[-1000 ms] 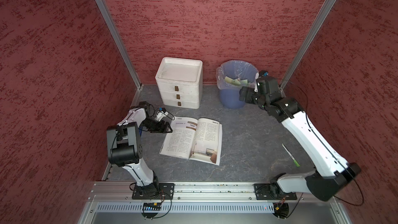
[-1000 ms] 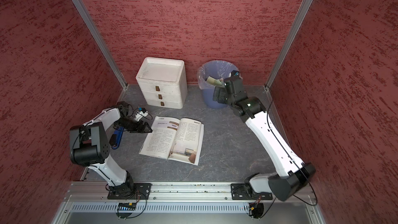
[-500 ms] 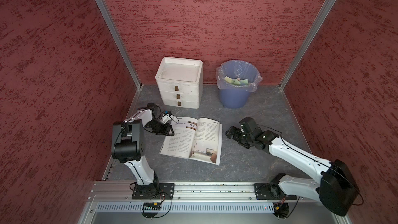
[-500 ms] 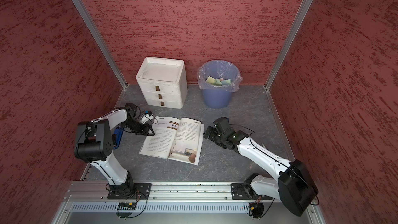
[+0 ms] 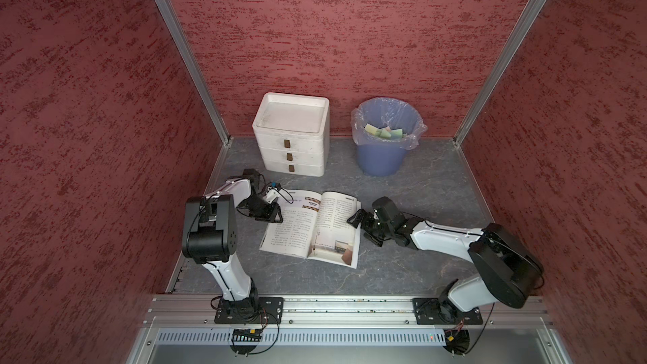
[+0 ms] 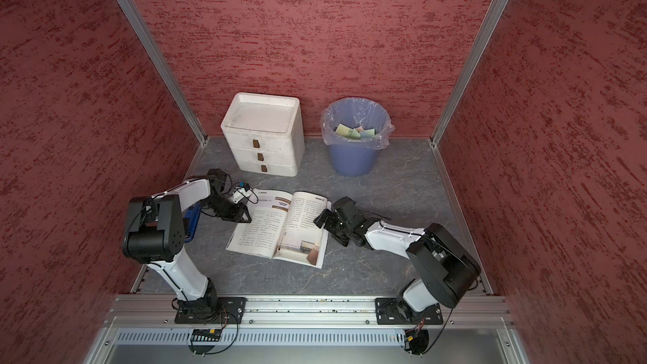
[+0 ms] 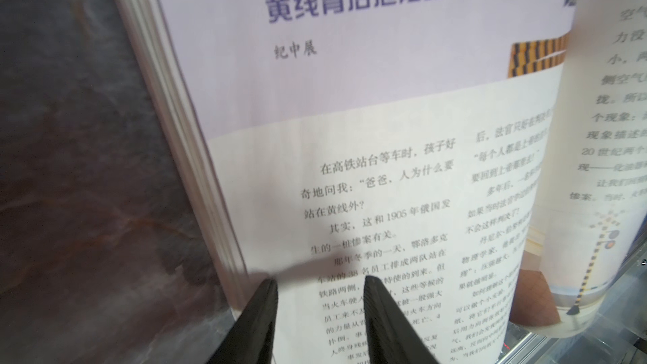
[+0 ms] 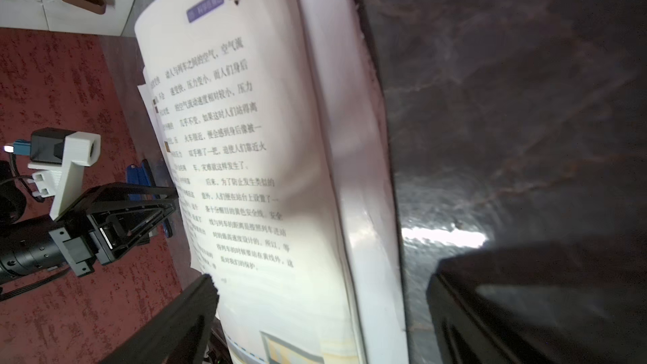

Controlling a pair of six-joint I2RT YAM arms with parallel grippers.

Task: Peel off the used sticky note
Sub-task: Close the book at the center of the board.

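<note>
The book (image 5: 315, 229) is lying open, pages up, on the grey table (image 5: 420, 197), in front of the white drawers (image 5: 292, 148) and the blue bin (image 5: 380, 162).

The left gripper (image 5: 277, 212) is sitting low at the book's left edge. In the left wrist view its jaws are standing partly apart. One finger (image 7: 259, 316) is lying along the edge of the page stack and the other is reaching over the printed text, with some of the print showing in the gap. It is gripping nothing that I can see (contact with the paper: cannot tell).

The right gripper (image 5: 362, 229) is hanging at the book's right edge, jaws spread wide and holding nothing. In the right wrist view one finger (image 8: 182, 313) is sitting over the right-hand page and the other (image 8: 525, 309) over the table, with the page edge running between them.

The only sticky notes (image 5: 383, 132) I am making out are lying loose in the bin, green, yellow and blue. Whether one is sticking to the open pages, I cannot tell.
</note>
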